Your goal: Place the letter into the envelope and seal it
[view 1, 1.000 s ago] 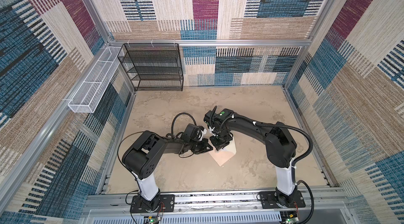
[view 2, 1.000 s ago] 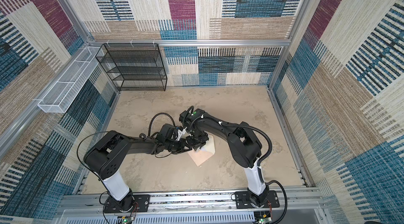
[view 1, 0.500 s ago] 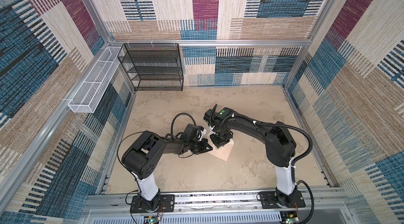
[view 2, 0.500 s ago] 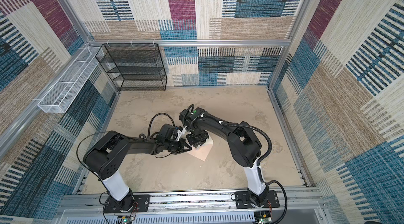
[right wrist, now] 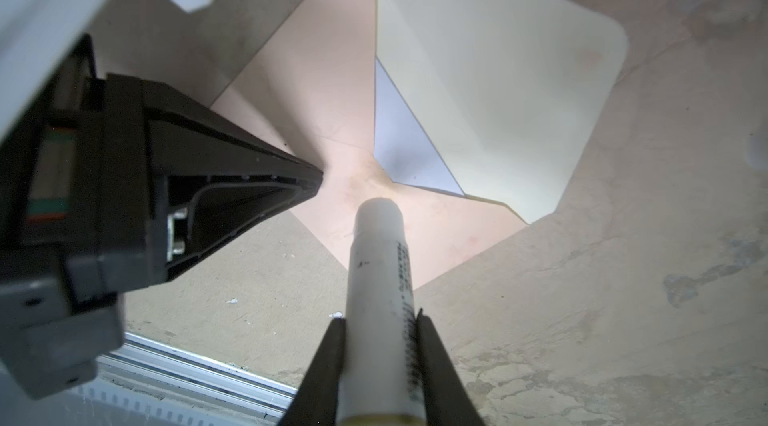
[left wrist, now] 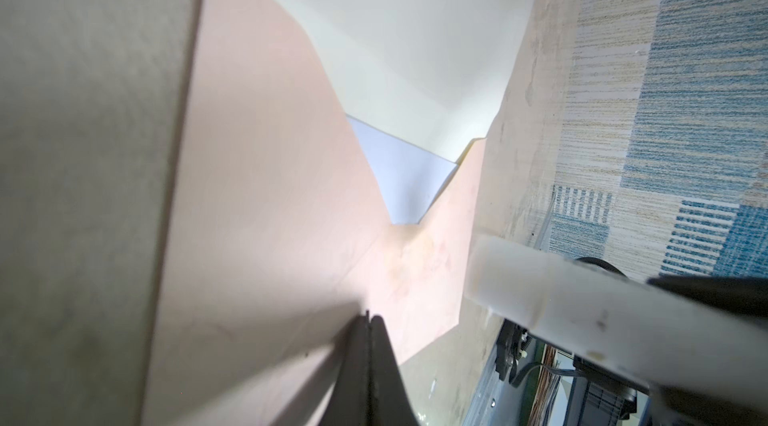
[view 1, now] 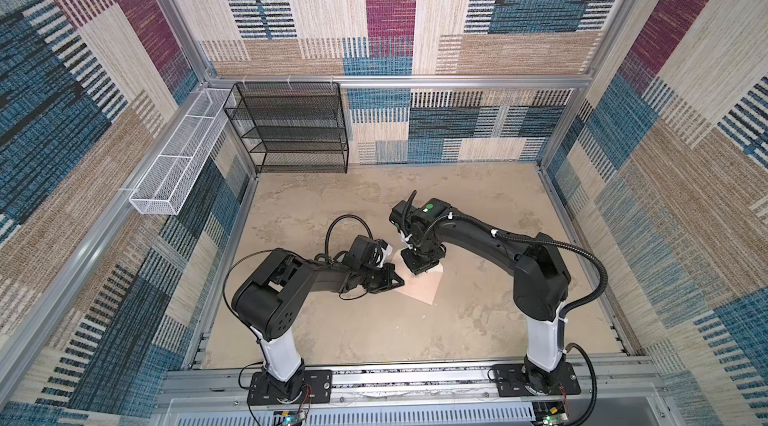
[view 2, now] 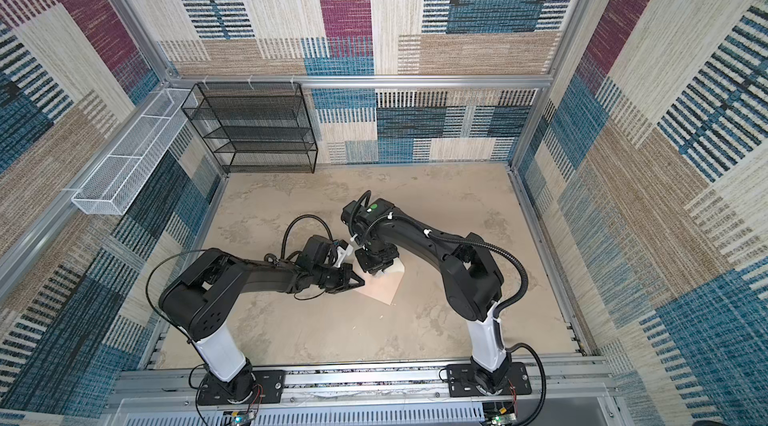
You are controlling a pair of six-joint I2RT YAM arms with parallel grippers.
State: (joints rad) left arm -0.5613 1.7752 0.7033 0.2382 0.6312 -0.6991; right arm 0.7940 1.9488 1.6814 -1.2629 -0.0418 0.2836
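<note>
The left claw (view 1: 401, 282) reached the envelope (view 1: 424, 289) from its left side, jaws clenched on nothing, tips together on the pink front near that edge in the left wrist view (left wrist: 368, 320). The envelope lay flat on the worktop (view 1: 374, 332), near its middle in both top views. The letter (left wrist: 407, 178) sat inside the envelope, only a white wedge showing in the V-shaped mouth of the pocket. The cream-lined flap (right wrist: 490, 91) stood open, spread away from the pocket. Over the envelope's right part, the right claw (right wrist: 380, 320) pointed down, clamped on a white tube (right wrist: 380, 270) whose end hung above the pink paper just below the point of the V, close beside the left claw's tips.
</note>
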